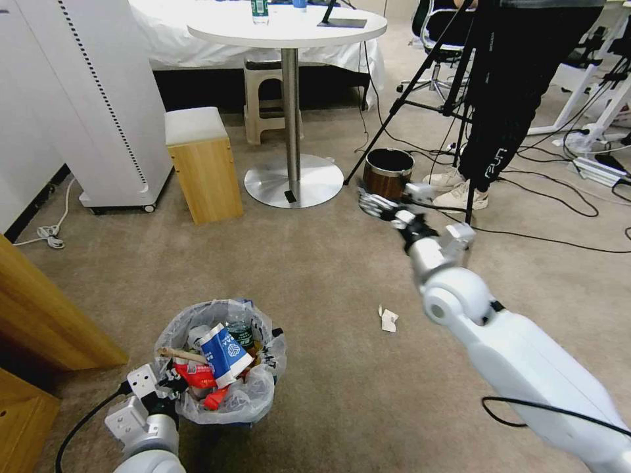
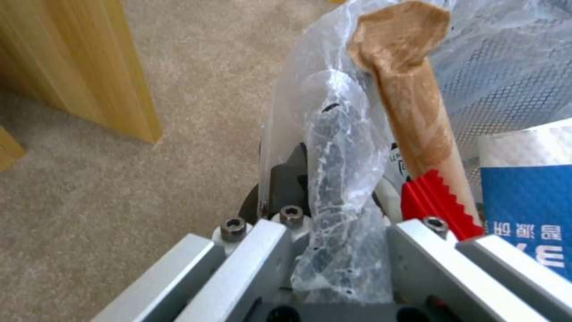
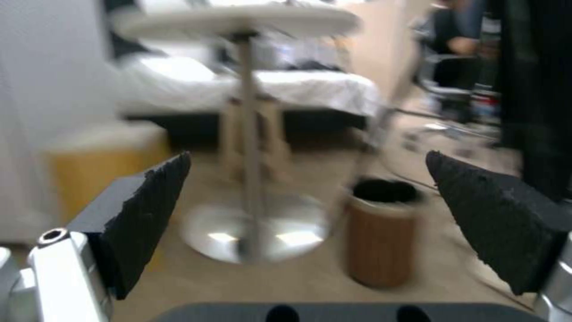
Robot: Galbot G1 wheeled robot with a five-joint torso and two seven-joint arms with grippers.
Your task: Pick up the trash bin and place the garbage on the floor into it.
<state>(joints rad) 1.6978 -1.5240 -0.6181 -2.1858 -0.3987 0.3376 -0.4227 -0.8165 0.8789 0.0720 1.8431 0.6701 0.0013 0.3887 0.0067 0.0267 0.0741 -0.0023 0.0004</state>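
Trash bin (image 1: 220, 368): light, with a soft, slippery liner; left gripper (image 1: 172, 382) fingers clamp its rim, the firmest hold. Right gripper (image 1: 376, 205) fingers spread, empty.

The blue-and-white carton (image 2: 527, 210) standing in the trash bin (image 1: 172, 328), just past the fingers of the left gripper (image 1: 172, 381) that pinch the bin's rim, carries a row of small white Chinese characters and parts of larger white letters on its blue panel, seen upside down and too cut off to read, along with a white emblem on its face. Between those fingers and the wooden stick (image 2: 417, 120), a white label (image 2: 394, 157) bears tiny black print that cannot be made out. Well away from both grippers' fingers, black trousers (image 1: 519, 98) show white lettering near the knee that looks like "UN".
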